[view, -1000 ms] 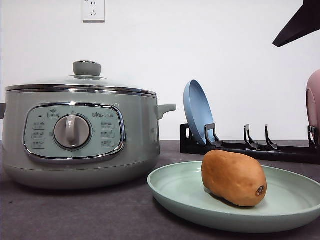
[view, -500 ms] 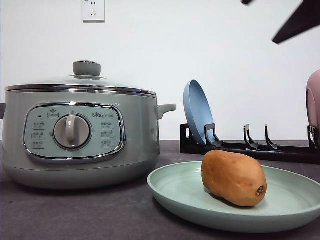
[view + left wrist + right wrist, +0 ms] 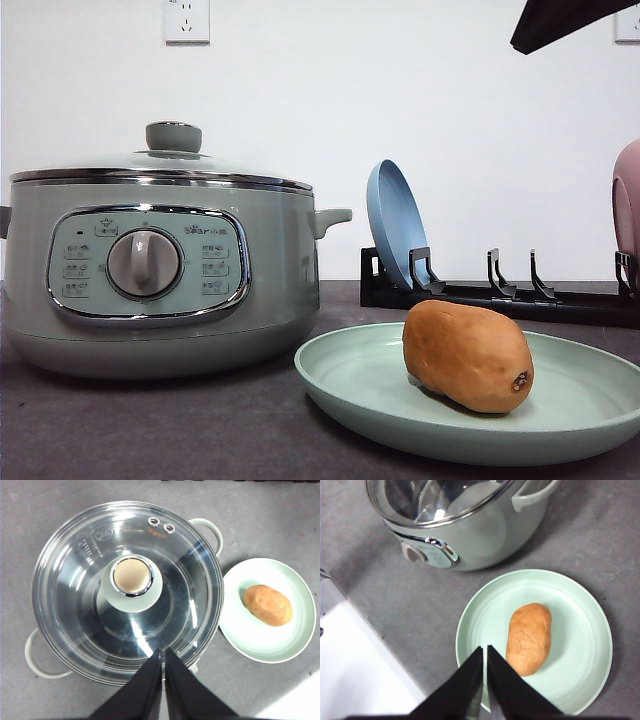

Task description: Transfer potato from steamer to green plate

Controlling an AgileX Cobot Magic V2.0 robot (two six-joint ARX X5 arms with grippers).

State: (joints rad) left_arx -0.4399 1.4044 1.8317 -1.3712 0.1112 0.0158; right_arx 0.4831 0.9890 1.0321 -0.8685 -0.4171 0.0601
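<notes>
Potato (image 3: pixel 467 356) is lying on its side in the green plate (image 3: pixel 360 395), touching nothing but the plate floor, dark spot end facing the camera-right side in the front view; in the right wrist view it is sitting a bit off-centre in the plate, long axis roughly along the gripper line. Green plate is sitting flat on the grey counter (image 3: pixel 150 425), just beside the steamer (image 3: pixel 160 270), a narrow gap showing between plate rim and pot wall. Steamer is standing upright left of the plate, glass lid (image 3: pixel 127 587) seated on it, green knob (image 3: pixel 131 580) centred on top, grey dial (image 3: pixel 144 263) facing the front camera. Right gripper (image 3: pixel 484 680) is hanging above the near rim of the plate, fingers pressed together with only a thin slit between them, holding nothing, clear of the potato. Left gripper (image 3: pixel 162 682) is hanging above the steamer lid edge, fingers likewise closed together and empty, not touching the lid as far as I can tell. Behind the plate a black dish rack (image 3: pixel 500 295) is sitting toward the back edge of the counter, a blue plate (image 3: pixel 395 225) standing upright in its left slot and a pink plate (image 3: pixel 628 200) partly cut off at the right. A dark arm part (image 3: pixel 560 18) is showing at the top right of the front view. White wall socket (image 3: pixel 187 20) is on the wall above the steamer.
</notes>
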